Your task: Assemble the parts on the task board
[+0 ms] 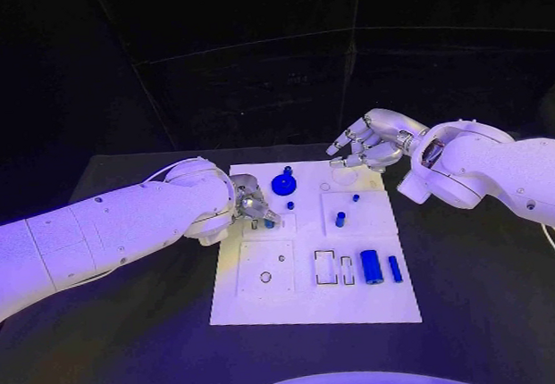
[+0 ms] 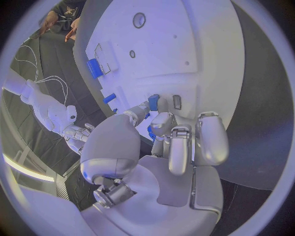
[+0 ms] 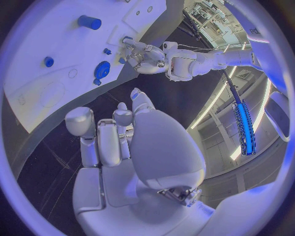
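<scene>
A: Nearest the head camera, the task board (image 1: 315,305) is lying flat on the black table (image 1: 495,318), its near part showing 2 blue parts side by side by its right edge: a thick cylinder (image 1: 371,266) and a thinner bar (image 1: 395,269), well apart from both hands.

B: And the left hand (image 1: 255,210)?

A: It is hovering over the board's left edge, about halfway up, fingers curled in. In the left wrist view the fingertips (image 2: 152,105) are pinching a small blue part (image 2: 153,102) just above the white plate.

B: What is sitting beyond it?

A: A blue round knob (image 1: 283,184) is standing near the far edge of the board, with a small blue peg (image 1: 290,205) just nearer than it. 2 more small blue pieces, one peg (image 1: 354,198) and one short cylinder (image 1: 340,220), are sitting right of the middle.

B: The right hand (image 1: 367,145)?

A: It is hanging above the table just past the board's far right corner, touching nothing. Its fingers are bent loosely and apart, holding nothing, as the right wrist view (image 3: 117,128) is showing too.
</scene>
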Robot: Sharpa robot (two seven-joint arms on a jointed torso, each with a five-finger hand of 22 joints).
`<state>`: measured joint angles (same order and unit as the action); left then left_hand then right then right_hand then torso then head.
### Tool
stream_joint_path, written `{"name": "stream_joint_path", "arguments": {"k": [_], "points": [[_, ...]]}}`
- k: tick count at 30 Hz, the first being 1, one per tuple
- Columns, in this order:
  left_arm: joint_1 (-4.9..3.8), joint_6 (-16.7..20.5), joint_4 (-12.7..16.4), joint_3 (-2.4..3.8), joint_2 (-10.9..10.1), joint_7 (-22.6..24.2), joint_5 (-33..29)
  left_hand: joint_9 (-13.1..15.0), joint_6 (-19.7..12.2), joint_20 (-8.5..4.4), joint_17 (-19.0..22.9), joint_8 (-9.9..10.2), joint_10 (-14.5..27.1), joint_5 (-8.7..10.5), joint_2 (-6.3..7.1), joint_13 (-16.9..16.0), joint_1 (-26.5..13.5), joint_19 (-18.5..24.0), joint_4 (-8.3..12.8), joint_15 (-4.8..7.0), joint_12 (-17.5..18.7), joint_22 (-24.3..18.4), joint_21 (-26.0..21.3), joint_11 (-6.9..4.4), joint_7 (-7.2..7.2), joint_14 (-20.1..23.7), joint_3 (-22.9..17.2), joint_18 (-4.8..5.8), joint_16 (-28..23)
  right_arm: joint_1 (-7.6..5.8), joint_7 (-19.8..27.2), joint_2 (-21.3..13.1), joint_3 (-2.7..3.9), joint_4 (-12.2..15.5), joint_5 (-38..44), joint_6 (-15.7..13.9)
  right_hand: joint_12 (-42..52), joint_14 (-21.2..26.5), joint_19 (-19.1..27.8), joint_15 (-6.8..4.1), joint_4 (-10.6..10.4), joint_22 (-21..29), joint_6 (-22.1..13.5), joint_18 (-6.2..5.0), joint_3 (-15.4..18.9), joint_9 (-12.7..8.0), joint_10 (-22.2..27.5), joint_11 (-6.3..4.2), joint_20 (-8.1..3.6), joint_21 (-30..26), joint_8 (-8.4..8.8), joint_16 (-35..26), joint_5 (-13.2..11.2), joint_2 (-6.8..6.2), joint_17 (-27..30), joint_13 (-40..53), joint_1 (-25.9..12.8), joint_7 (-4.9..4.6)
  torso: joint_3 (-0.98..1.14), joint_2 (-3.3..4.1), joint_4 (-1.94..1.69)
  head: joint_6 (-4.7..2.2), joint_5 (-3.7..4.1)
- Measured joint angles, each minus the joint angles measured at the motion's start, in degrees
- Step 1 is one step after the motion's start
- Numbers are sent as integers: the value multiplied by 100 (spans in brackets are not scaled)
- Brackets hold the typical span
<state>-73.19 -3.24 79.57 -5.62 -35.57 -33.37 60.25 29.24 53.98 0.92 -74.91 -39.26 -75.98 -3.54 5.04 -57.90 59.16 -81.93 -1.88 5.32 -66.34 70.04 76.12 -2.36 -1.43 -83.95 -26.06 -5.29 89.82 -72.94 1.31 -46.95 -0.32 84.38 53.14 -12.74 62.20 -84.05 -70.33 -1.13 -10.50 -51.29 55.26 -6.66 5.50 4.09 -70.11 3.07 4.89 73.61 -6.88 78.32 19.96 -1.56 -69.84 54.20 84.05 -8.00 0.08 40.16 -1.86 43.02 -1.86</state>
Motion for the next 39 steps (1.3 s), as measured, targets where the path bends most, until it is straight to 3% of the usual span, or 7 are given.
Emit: {"name": "stream_joint_path", "arguments": {"k": [12,27,34,39], "points": [[11,-50,-166,-7,117,-9,-46,-11,30,-19,0,42,0,0,0,-59,1,-19,-123,0,-50,46,9,0,-9,0,357,0,0,0,0,6,0,-3,2,-2,-15,0,42,0,0,66,0,1,0,0,11,-11,0,-30,0,0,0,0,4,-26,0,0,2,1,0,21,29],[-10,-136,-347,-4,192,-11,-135,-4,80,-19,0,65,-19,0,-108,-99,-2,-19,-250,-1,-87,81,32,-20,2,0,628,0,0,0,4,12,0,-10,3,-4,-42,0,82,0,0,124,0,0,0,0,48,-7,2,-57,0,-32,0,0,32,-54,0,0,0,1,-1,31,60],[-12,-146,-370,-3,195,-8,-150,6,121,-36,0,103,-39,0,-150,-121,-44,-36,-437,-1,-87,111,32,0,1,0,1113,0,0,0,4,12,0,-10,4,-4,-42,0,82,0,0,126,0,0,0,0,52,-11,2,-70,-12,-32,0,0,37,-54,0,0,-4,1,-11,37,57],[-12,-135,-356,-5,174,3,-154,15,140,-37,0,131,-51,45,-94,-142,-153,-37,-665,-1,-112,128,32,-12,21,0,1568,0,0,0,4,12,0,-10,4,-4,-42,0,82,0,0,136,0,0,0,0,52,-11,2,-85,-22,-32,0,0,46,-59,0,0,-6,-2,-11,25,53]]}}
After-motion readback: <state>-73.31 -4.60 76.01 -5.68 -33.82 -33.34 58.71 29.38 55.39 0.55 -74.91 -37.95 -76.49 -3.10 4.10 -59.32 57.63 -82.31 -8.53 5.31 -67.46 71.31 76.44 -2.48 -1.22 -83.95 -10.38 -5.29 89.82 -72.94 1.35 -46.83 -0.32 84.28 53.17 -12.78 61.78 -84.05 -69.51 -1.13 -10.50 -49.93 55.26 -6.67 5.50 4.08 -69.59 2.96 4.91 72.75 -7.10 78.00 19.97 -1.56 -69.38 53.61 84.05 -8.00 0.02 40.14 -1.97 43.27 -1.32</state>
